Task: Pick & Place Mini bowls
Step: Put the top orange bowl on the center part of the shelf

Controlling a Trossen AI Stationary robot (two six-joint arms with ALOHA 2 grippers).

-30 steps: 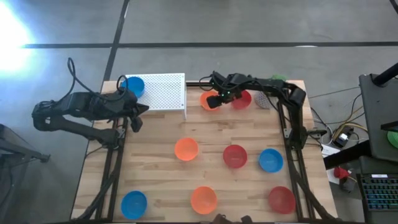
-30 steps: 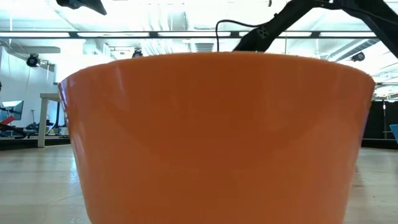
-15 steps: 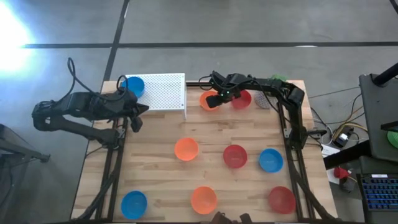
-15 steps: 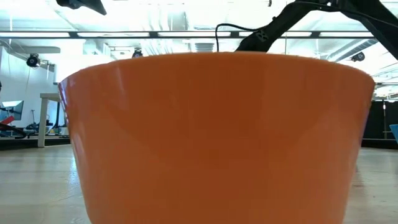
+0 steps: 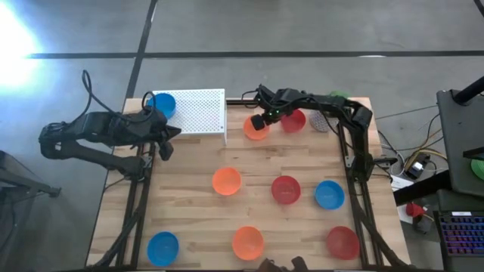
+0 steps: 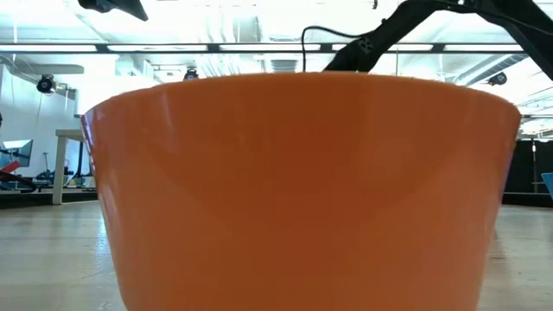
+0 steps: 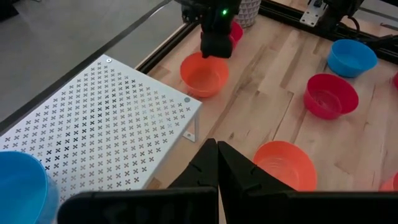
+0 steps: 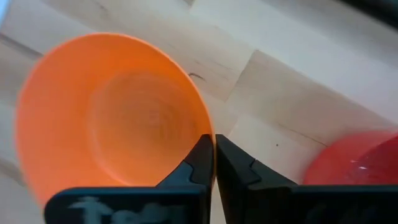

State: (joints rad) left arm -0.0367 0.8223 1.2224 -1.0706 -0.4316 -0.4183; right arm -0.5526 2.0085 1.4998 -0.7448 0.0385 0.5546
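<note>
Wooden tabletop, scattered with small blue, orange and red bowls: my right gripper (image 8: 214,163) stands at the far edge, fingers pinched together on the thin rim of an orange bowl (image 5: 255,128) that sits just beside a red bowl (image 5: 294,121), not far from the white perforated stand (image 5: 195,112). My left gripper (image 7: 217,167) waits fully closed beside that stand, where a blue bowl (image 5: 162,103) already rests. Such a narrow bite on glossy plastic looks risky; I judge the bowl could tip or slip as I lift, or knock its red neighbour.
</note>
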